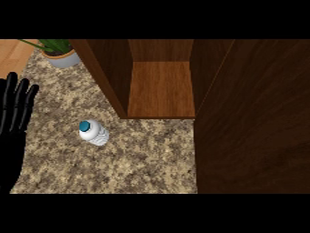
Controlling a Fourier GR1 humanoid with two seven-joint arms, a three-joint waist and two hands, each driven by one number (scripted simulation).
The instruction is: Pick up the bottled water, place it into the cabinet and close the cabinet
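The left hand (6, 123) rests at the view's left edge, fingers straight and spread, holding nothing. The bottled water (93, 133) stands on the speckled counter (117, 168), apart to the right of those fingers, before the open cabinet (161, 86).

Bottled water (93, 132) before open cabinet (161, 86)

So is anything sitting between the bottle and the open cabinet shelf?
Nothing visible. The bottle stands on bare counter just left of and in front of the cabinet opening, whose shelf shows nothing on it. The plant sits farther back, out of the path.
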